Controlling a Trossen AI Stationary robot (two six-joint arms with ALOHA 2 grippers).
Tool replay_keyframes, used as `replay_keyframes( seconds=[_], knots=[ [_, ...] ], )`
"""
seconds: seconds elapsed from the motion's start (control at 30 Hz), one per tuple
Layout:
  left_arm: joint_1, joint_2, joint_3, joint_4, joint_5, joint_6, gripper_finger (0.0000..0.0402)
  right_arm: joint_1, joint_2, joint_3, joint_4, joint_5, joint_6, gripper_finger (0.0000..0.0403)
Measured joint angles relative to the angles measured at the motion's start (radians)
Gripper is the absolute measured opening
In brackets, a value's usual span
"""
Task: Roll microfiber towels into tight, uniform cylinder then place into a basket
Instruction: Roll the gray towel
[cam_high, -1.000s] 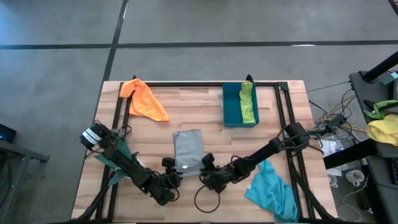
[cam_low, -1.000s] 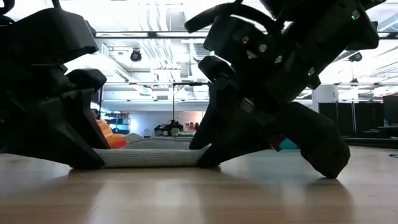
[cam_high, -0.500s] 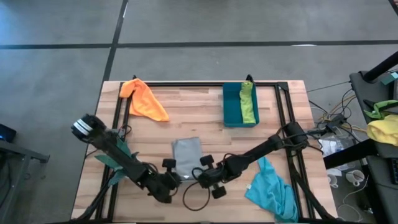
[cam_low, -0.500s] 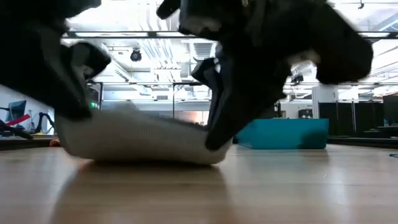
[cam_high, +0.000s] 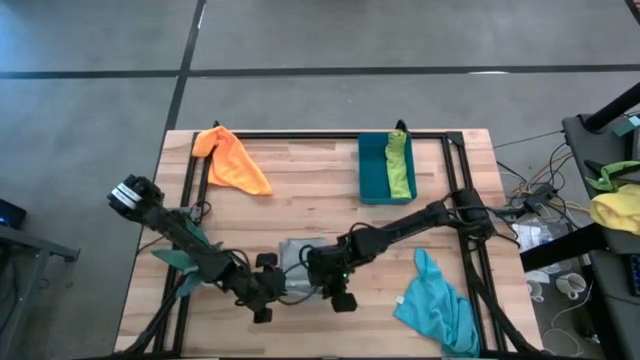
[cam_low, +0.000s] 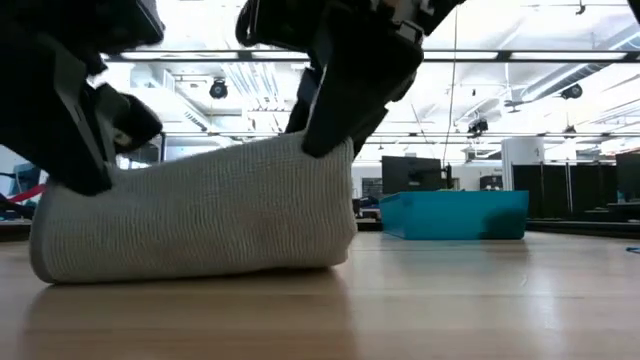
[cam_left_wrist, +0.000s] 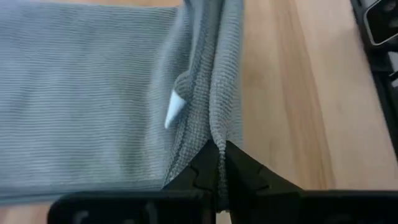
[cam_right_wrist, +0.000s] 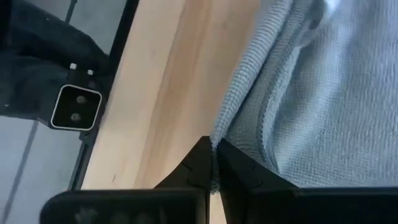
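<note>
The grey towel (cam_high: 300, 258) lies near the table's front middle, with its near edge raised; in the low view (cam_low: 200, 220) it stands as a curved sheet whose lower fold rests on the wood. My left gripper (cam_high: 268, 287) is shut on its left end and my right gripper (cam_high: 325, 277) on its right end. The orange towel (cam_high: 232, 160) lies at the far left. The turquoise towel (cam_high: 440, 305) lies at the near right. The lime green towel (cam_high: 400, 165) lies in the teal basket (cam_high: 374, 170) at the far right. My left gripper pinches the towel's hemmed edge (cam_left_wrist: 214, 137) between its two fingers at the raised left corner (cam_low: 100, 170), coming from above. Bunched cloth runs into the fingers. That corner is lifted clear. My right gripper pinches the hemmed edge (cam_right_wrist: 225, 134) between its two fingers at the raised right corner (cam_low: 325, 150), coming from above. The cloth hangs below the fingers, and its lower fold (cam_low: 300, 262) rests on the table.
A black frame (cam_high: 300, 135) runs along the table's far side and down both sides. A loop of black cable (cam_high: 300, 300) hangs over the towel. A white tag (cam_left_wrist: 176, 109) shows on the towel. Bare wood lies between the towel and the basket.
Both grippers have risen with the grey towel's near edge and shifted slightly toward the table's near side. The near edge is lifted off the wood, so the flat towel now stands as a curved sheet. Its far end has slid toward the near edge.
</note>
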Motion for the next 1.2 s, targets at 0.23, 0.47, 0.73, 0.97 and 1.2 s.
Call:
replay_keyframes(
  seconds=[0.23, 0.47, 0.73, 0.97, 1.2],
  knots=[
    [0.065, 0.039, -0.064, 0.225, 0.163, -0.001, 0.0, -0.053, 0.019, -0.015, -0.002, -0.22, 0.059, 0.0013],
    [0.073, 0.068, -0.069, 0.326, 0.265, 0.0, 0.0, -0.037, 0.061, -0.019, 0.011, -0.246, 0.077, 0.0013],
    [0.094, 0.142, -0.046, 0.368, 0.281, 0.006, 0.0, -0.033, 0.079, -0.032, 0.002, -0.243, 0.149, 0.0013],
    [0.125, 0.164, -0.056, 0.372, 0.313, 0.001, 0.0, -0.035, 0.078, -0.055, 0.003, -0.181, 0.15, 0.0013],
    [0.148, 0.165, -0.056, 0.444, 0.43, 0.005, 0.0, -0.035, 0.078, -0.068, 0.007, -0.162, 0.152, 0.0013]
  ],
)
